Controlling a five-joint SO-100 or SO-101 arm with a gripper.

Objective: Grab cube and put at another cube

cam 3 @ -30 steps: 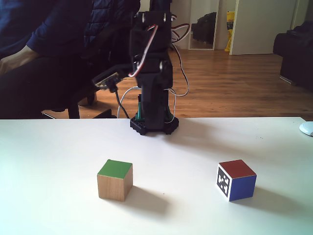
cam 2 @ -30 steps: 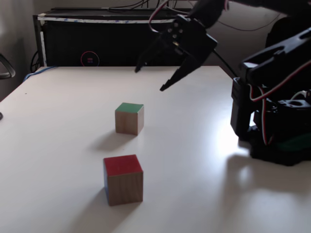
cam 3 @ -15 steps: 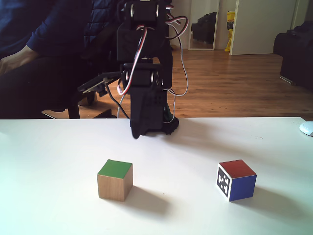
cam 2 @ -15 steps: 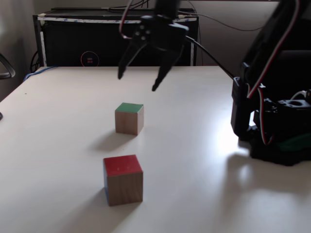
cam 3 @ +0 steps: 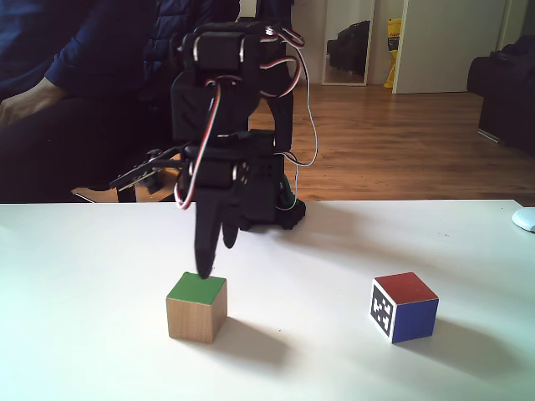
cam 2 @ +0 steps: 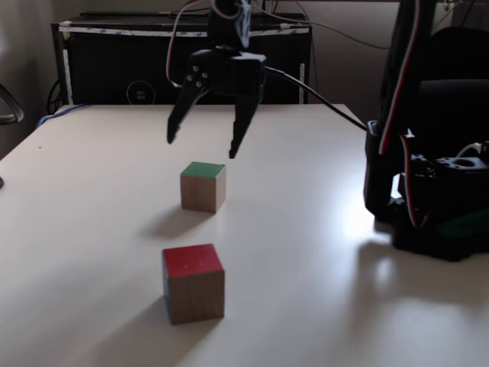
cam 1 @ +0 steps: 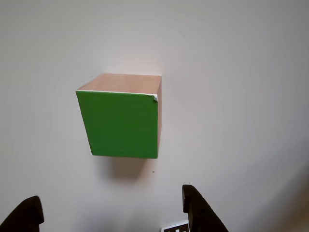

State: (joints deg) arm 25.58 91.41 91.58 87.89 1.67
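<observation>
On the white counter (cam 2: 92, 199), in a fixed view, the wooden cube with the green top face (cam 2: 203, 186) is seen to the left of the arm's base, with the red-topped cube (cam 2: 193, 283) nearer the camera and well apart from it. The pincer (cam 2: 200, 149) is held above the green-topped cube with its fingers spread wide apart and nothing between them; no contact with the cube is made.

In the other fixed view the green-topped cube (cam 3: 196, 307) lies left of centre, and the marker cube (cam 3: 403, 307) (red on top, a black-and-white square pattern on one side, blue on another) lies to the right, well apart. The pincer (cam 3: 209, 266) hangs just over the green face's rear edge.

In the other view the green face (cam 1: 120, 123) is seen from above, with the two dark fingertips (cam 1: 195, 205) at the bottom edge, the cube lying ahead of the gap and slightly toward its left side.

The step in hand is judged to be the descent onto the green-topped cube. It would be done well if the opening were first centred over the cube, the fingers squared to two opposite wooden sides, and the pincer lowered until the tips sit past the top edge before being closed. A corner grip should be avoided, since the cube could be twisted or pushed aside.
</observation>
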